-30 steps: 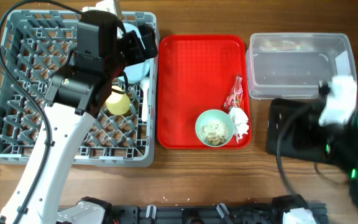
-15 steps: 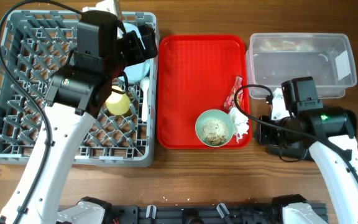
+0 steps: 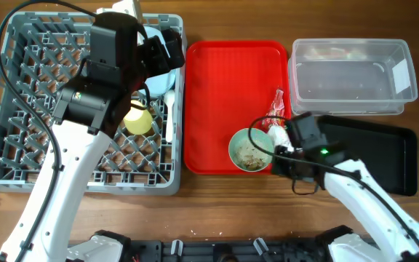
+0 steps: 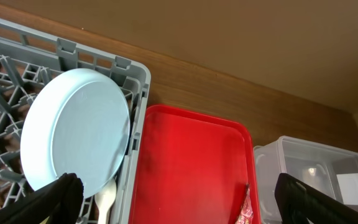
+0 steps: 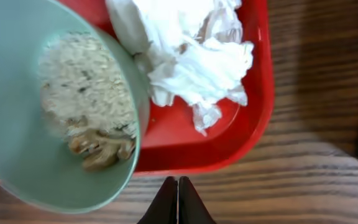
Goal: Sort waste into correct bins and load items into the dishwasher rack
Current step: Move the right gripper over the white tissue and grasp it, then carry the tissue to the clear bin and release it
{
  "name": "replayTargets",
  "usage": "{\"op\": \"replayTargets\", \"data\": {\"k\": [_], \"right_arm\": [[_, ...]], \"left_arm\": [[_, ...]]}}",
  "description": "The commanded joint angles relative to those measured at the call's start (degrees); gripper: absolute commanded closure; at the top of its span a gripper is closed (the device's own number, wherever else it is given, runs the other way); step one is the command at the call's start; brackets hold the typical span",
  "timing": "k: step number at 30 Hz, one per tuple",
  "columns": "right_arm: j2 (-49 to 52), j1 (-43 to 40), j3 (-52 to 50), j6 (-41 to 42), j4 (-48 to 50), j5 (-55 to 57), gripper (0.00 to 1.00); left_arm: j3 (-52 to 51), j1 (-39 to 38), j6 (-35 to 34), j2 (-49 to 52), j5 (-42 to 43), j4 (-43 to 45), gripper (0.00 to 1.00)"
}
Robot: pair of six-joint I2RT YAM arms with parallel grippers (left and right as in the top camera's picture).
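Observation:
The pale blue plate (image 4: 73, 137) stands on edge in the grey dishwasher rack (image 3: 20, 87), and my left gripper (image 4: 179, 205) hangs open above it, holding nothing. A yellow cup (image 3: 138, 120) and a white spoon (image 4: 106, 198) also sit in the rack. On the red tray (image 3: 231, 87) are the mint-green bowl (image 5: 36, 124) with food scraps (image 5: 82, 87), the crumpled tissue (image 5: 197, 56) and the snack wrapper (image 3: 276, 109). My right gripper (image 5: 178, 202) is shut and empty, at the tray's front right corner, close to the tissue.
The clear tub (image 3: 351, 73) stands at the back right, with the black tray (image 3: 384, 156) in front of it. My right arm (image 3: 340, 178) reaches in from the lower right, past the black tray's near left corner. The left arm covers the rack's middle.
My right arm has swung left from over the black tray to the red tray's front right corner, and its jaws have closed on nothing. The left arm has not moved.

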Motion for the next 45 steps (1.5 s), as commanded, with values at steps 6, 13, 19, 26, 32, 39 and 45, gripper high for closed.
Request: {"op": "replayTargets", "data": {"k": [6, 13, 19, 26, 32, 39, 45], "right_arm": [[9.07, 7.78, -0.26, -0.55, 15.19, -2.03, 0.96], [9.03, 8.96, 1.44, -13.16, 19.96, -4.48, 0.86], [7.32, 8.96, 15.56, -15.13, 0.42, 7.63, 0.64], [16.50, 8.96, 14.86, -7.19, 1.07, 21.86, 0.53], [28.83, 8.96, 14.86, -5.11, 3.19, 18.43, 0.95], [11.76, -2.34, 32.48, -10.05, -4.04, 19.61, 0.96], [18.16, -20.22, 32.09, -12.46, 8.79, 18.36, 0.96]], "left_arm": [[0.07, -0.07, 0.13, -0.07, 0.07, 0.15, 0.00], [0.07, -0.07, 0.13, -0.07, 0.07, 0.15, 0.00], [0.07, -0.07, 0.13, -0.07, 0.09, 0.15, 0.00], [0.07, -0.07, 0.13, -0.07, 0.09, 0.15, 0.00], [0.07, -0.07, 0.13, -0.07, 0.07, 0.15, 0.00], [0.07, -0.07, 0.13, -0.07, 0.09, 0.15, 0.00], [0.07, -0.07, 0.13, -0.07, 0.09, 0.15, 0.00]]}}
